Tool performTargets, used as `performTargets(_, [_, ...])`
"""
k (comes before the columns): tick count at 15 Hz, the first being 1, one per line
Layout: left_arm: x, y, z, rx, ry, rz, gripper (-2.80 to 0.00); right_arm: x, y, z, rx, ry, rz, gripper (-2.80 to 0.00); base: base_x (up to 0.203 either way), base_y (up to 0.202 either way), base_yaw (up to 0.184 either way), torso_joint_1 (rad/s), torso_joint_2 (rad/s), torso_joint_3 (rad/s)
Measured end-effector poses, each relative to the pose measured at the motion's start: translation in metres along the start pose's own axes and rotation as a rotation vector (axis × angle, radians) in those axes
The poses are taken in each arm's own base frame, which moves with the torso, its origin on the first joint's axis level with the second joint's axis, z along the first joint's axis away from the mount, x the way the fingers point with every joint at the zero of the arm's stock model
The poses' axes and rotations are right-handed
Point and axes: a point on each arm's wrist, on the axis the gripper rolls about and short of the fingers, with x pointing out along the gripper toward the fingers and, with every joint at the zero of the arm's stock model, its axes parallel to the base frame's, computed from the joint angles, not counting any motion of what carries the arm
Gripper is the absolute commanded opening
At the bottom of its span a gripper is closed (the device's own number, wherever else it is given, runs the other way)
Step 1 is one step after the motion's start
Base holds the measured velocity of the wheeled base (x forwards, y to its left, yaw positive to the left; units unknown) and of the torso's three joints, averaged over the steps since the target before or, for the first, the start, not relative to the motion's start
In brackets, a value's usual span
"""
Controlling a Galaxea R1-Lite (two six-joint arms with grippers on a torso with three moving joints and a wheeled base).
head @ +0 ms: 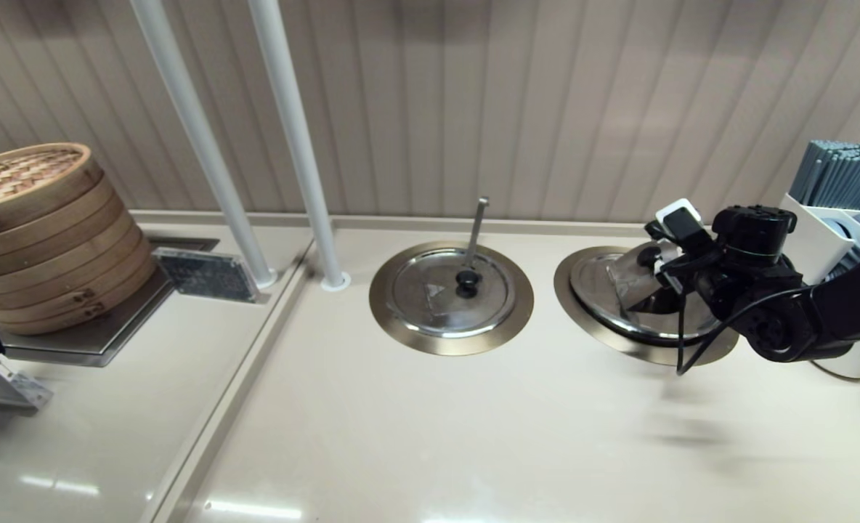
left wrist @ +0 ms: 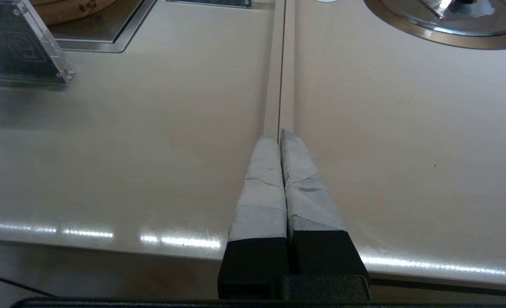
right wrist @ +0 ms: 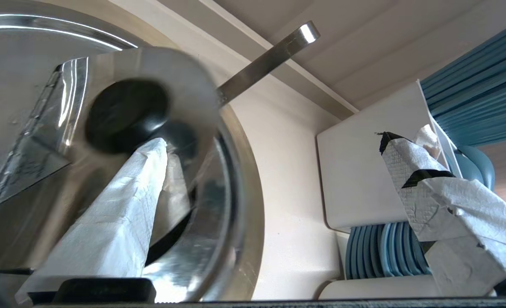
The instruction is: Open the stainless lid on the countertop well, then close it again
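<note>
The stainless lid (head: 611, 287) is found on the countertop well (head: 619, 341), at the far right of the bench (head: 473, 436) and at 3 o'clock from the twin lid (head: 437, 298) in the head view. The right claw (right wrist: 273, 140) is held wide open. One taped finger (right wrist: 120, 205) is set against the lid just under the black knob (right wrist: 125, 113), while the other finger (right wrist: 432, 192) is kept well apart, out over the white rack of blue plates (right wrist: 377, 252). Nothing is clamped between them. The knob-bearing part of the lid appears to be tilted up, and a dark crescent is seen beside the finger, so the well is judged to be partly uncovered, though this cannot be told for sure. In the head view the knob lies at about 10 o'clock from the right wrist, and the slanting ladle handle (right wrist: 266, 60) is pointed away beyond it toward the wall. The coming move is thought to turn on that offset: the knob is met by one finger only, not centred between the two. The left claw (left wrist: 280, 134) is parked closed over the bench seam, far from the well, so the right arm is much the nearer.
</note>
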Motion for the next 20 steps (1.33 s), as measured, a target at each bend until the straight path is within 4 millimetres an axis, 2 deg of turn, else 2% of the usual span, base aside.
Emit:
performTargets(5, [0.000, 0.000, 0.000, 0.000, 0.000, -0.001, -2.80, -0.014, 0.002, -0.004, -0.029, 0.013, 0.029, 0.00, 0.000, 0.000, 0.000, 0.000, 0.00, 0.000])
performTargets(10, [0.000, 0.000, 0.000, 0.000, 0.000, -0.001, -2.80, -0.018, -0.011, -0.012, -0.064, 0.039, 0.010, 0.00, 0.000, 0.000, 0.000, 0.000, 0.00, 0.000])
performTargets(12, [0.000, 0.000, 0.000, 0.000, 0.000, -0.001, -2.80, -0.015, -0.020, -0.004, -0.021, 0.016, -0.025, 0.00, 0.000, 0.000, 0.000, 0.000, 0.00, 0.000])
performTargets(15, [0.000, 0.000, 0.000, 0.000, 0.000, 0.000, -2.80, -0.005, -0.036, 0.019, 0.175, -0.028, -0.052, 0.00, 0.000, 0.000, 0.000, 0.000, 0.00, 0.000])
performTargets(17, [0.000, 0.000, 0.000, 0.000, 0.000, 0.000, -2.80, -0.001, -0.041, 0.028, 0.314, 0.003, -0.001, 0.00, 0.000, 0.000, 0.000, 0.000, 0.00, 0.000])
performTargets(20, [0.000, 0.000, 0.000, 0.000, 0.000, 0.000, -2.80, -0.007, -0.039, 0.040, 0.414, 0.002, 0.083, 0.00, 0.000, 0.000, 0.000, 0.000, 0.00, 0.000])
